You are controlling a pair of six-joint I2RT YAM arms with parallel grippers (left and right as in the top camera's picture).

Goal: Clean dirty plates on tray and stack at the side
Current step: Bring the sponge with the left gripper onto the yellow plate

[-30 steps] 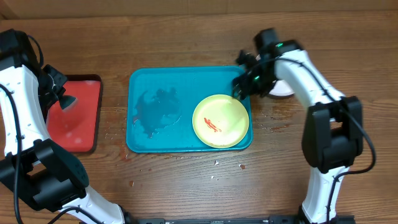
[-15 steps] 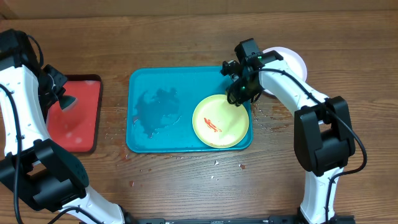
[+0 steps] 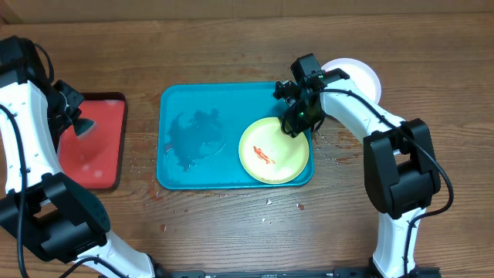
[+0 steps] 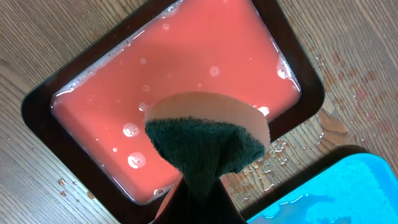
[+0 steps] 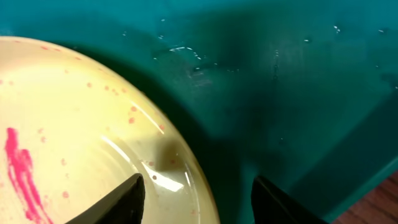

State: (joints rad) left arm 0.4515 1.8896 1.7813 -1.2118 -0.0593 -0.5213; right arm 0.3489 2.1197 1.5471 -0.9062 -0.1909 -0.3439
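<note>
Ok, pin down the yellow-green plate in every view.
Overhead: yellow-green plate in the teal tray's right half, by its near rim.
Left wrist: not in it.
Right wrist: lower left, its rim between the right gripper's fingertips.
Shared landmark: the teal tray; only its corner shows at left wrist.

Wooden table (image 3: 231, 46), teal tray (image 3: 231, 100), red tray (image 3: 100, 162), white plate (image 3: 361, 76) at right

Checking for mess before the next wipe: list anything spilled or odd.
A puddle lies on the tray's left half. The plate bears a red smear. Stray droplets and specks dot the table right of and in front of the tray.
</note>
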